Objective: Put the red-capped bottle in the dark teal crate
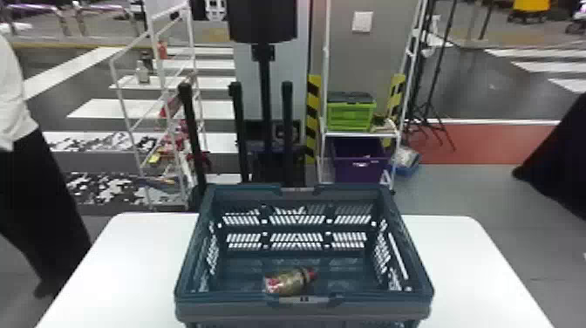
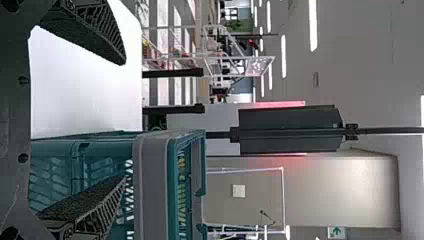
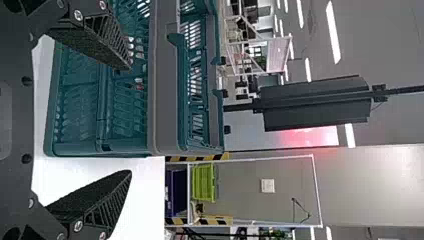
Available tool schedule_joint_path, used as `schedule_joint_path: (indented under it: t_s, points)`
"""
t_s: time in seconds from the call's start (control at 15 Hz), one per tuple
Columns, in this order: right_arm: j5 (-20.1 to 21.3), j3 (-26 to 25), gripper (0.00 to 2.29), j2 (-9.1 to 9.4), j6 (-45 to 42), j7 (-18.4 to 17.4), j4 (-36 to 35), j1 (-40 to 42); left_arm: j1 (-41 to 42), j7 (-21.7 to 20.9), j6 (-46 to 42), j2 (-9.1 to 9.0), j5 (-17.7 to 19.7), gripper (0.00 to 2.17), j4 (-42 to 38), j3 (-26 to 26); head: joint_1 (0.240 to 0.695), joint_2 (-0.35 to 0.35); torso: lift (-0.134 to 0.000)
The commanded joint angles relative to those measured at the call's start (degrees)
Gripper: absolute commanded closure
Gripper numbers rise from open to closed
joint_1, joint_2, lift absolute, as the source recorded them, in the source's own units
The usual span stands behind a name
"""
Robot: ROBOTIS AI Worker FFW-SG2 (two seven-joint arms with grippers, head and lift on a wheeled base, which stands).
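Head view, from where I'm standing: a white table (image 1: 109, 270) with rounded corners spreads around the dark teal crate (image 1: 188, 257), and beyond it the grey floor gives way to white stripes toward 11 o'clock and a rust-red patch toward 2. At 12 stands a tall black post (image 1: 264, 87); a white wire rack (image 1: 126, 82) with odds and ends sits at 11. Over at 1, another white rack holds a lime-green crate with a dark lid (image 1: 351, 115) above a purple bin (image 1: 357, 165), with a striped yellow-and-black post (image 1: 313, 117) just beside it.

The teal crate's slotted walls ring the bottle, the near rim passing close by its lower side.

In the wrist views, the left gripper (image 2: 125, 120) has its fingers spread wide, empty; the right gripper (image 3: 131, 120) is just as wide and empty too.

The red-capped bottle (image 1: 287, 282) lies on its side inside the crate, toward 6 o'clock: golden-brown body, dark band at the neck, red-and-white patch near the base, cap pointing toward 2 or 3.
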Motion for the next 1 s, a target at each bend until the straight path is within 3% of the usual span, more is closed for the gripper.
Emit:
schedule_joint_path:
  t_s: [0.0,0.47,0.93]
  points:
    - [-0.01,0.12,0.15,-0.24,0.17,0.00,0.12,-0.13,0.01,-0.01,0.08,-0.50,-0.04,0.08,-0.09,-0.10,0.499,0.000,0.000]
    - [-0.01,0.12,0.15,-0.77,-0.18,0.00,-0.14,0.39,-0.16,-0.01,0.25,-0.50,0.04,0.08,-0.09,-0.10,0.499,0.000,0.000]
    - [-0.10,-0.40,0.15,-0.07,-1.76,0.00,-0.23,1.18,-0.43,-0.09,0.25,-0.50,0.31,0.08,0.00,-0.10,0.499,0.000,0.000]
